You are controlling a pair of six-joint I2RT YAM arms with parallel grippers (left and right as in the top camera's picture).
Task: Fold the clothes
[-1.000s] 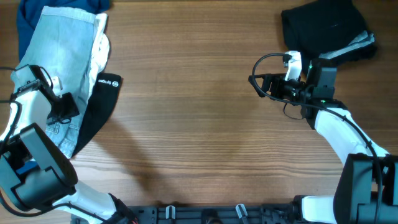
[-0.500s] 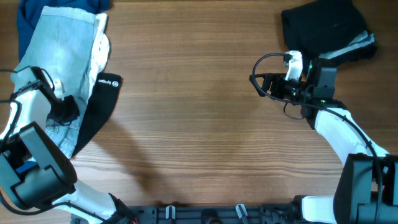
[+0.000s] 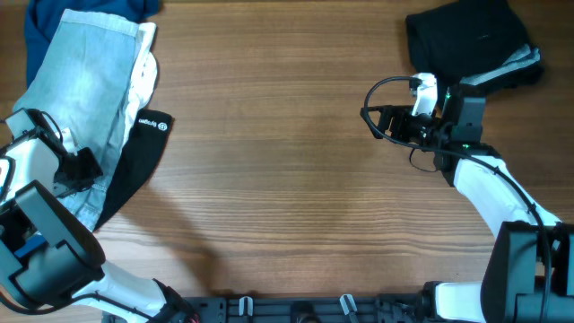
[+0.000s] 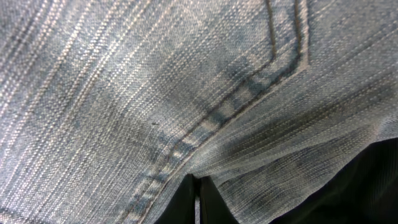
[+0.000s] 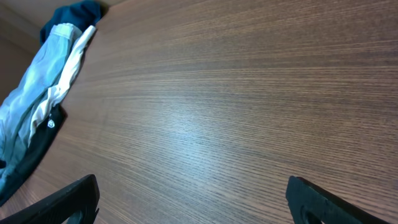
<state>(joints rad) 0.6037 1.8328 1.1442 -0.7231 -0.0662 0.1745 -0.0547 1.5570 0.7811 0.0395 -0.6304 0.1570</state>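
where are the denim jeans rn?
Overhead view, far left of the table, robot's left side: the jeans lie over a navy garment, with a white garment and a black garment along their inner edge; the left gripper pinches their lower end.

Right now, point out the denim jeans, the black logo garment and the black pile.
denim jeans (image 3: pixel 85 82), overhead view, mid-fabric panel.
black logo garment (image 3: pixel 142 152), overhead view, below its white logo.
black pile (image 3: pixel 462 36), overhead view, its middle.
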